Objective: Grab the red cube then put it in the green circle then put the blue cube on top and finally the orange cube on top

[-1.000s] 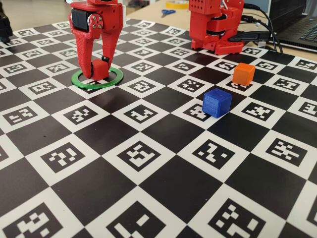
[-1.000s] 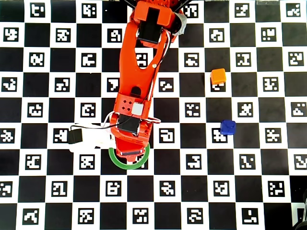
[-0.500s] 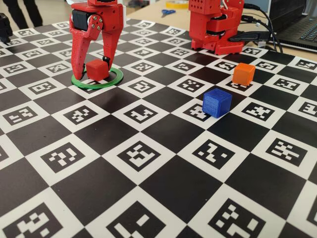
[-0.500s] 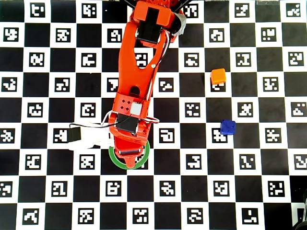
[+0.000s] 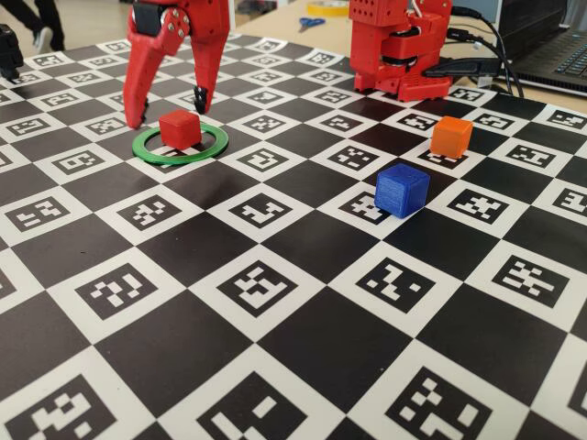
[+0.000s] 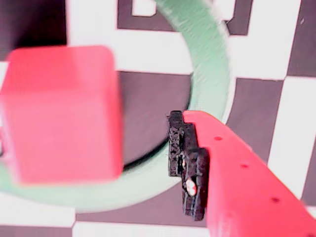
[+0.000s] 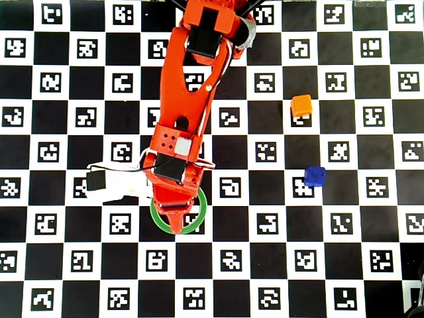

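Inside the green circle (image 5: 180,145), red cube (image 5: 180,128) flat, upright, fingers (image 5: 139,114) spread wide above it.

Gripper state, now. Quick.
Gripper: open, holding nothing; the red cube sits released inside the green circle.

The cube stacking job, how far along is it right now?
Done: the red cube sits inside the green circle, free of the gripper, which is open above it. In hand: nothing. Left: the blue cube and the orange cube both rest on the checkered mat, off to the right in the fixed view, unstacked.
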Action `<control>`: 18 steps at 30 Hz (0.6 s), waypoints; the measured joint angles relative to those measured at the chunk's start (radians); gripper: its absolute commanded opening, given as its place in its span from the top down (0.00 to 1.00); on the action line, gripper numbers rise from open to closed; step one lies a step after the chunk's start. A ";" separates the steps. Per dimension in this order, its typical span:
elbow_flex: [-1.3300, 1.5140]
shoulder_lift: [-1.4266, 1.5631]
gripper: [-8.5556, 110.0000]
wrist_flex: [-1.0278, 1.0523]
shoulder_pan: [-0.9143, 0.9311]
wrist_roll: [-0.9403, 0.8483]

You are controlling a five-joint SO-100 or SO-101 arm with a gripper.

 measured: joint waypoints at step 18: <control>-0.242 0.186 0.49 0.391 -0.031 0.152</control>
